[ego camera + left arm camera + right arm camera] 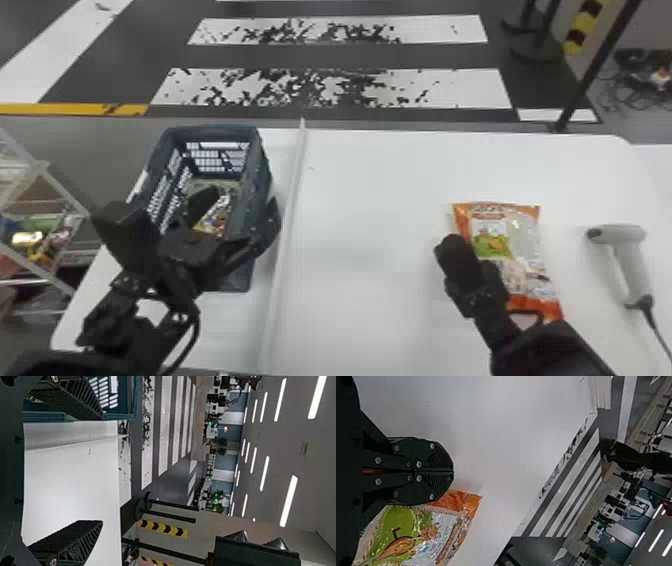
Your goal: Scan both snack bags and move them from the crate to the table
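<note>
I have my left tool (237,212) spread at the crate (259,175), my right tool (451,244) pressed together by a snack bag (526,250).

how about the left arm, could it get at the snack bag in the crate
Probably yes: the left gripper is open at the open-topped crate, though its walls may mean coming down on the snack bag from above.

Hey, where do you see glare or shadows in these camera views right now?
Head view: small glints on the bag on the table; left wrist view: ceiling lights as bright white streaks; right wrist view: shiny patches on the bag's wrapper, and a faint, soft shadow on the table near the right claw.
</note>
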You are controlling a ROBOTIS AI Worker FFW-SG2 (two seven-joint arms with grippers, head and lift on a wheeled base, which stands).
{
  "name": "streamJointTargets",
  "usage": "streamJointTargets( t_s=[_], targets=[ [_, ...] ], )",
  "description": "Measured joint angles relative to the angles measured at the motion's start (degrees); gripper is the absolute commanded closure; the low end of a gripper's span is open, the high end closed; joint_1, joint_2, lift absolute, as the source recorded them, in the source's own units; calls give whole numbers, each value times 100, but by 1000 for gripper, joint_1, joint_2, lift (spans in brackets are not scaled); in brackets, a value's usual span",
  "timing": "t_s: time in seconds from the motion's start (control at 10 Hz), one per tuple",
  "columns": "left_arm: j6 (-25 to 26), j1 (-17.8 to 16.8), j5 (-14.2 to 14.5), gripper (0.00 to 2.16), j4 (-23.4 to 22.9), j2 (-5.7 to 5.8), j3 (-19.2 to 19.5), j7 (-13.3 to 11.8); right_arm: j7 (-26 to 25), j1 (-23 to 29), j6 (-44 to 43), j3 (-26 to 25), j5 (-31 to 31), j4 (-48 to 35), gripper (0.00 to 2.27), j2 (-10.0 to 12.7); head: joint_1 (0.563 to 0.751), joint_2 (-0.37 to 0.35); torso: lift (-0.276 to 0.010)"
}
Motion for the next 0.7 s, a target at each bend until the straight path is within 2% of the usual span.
streamJointTargets(
  t_s=[0.2, 0.3, 0.4, 0.5, 0.6, 0.7],
  targets=[
    [1, 0, 0, 60, 3, 0, -11, 0, 38, 278, 11, 18, 0, -565, 2256, -29, 695, 88, -88],
    [2, 0, 0, 60, 7, 0, -12, 0, 43, 524, 68, -23, -2, -1117, 1777, -64, 695, 87, -88],
    [3, 0, 0, 60, 10, 0, -9, 0, 22, 760, 216, -169, -24, -1724, 775, -91, 695, 66, -88],
    [-2, 0, 0, 60, 11, 0, -7, 0, 17, 936, 308, -445, -136, -2188, 235, -103, 695, 50, -88],
    [-6, -1, 0, 60, 11, 0, -3, 0, 33, 1042, 426, -801, -349, -2461, 100, -108, 695, 8, -88],
    [-8, 0, 0, 60, 11, 0, 3, 0, 45, 1102, 567, -1188, -543, -2559, 103, -110, 695, -41, -88]
  ],
)
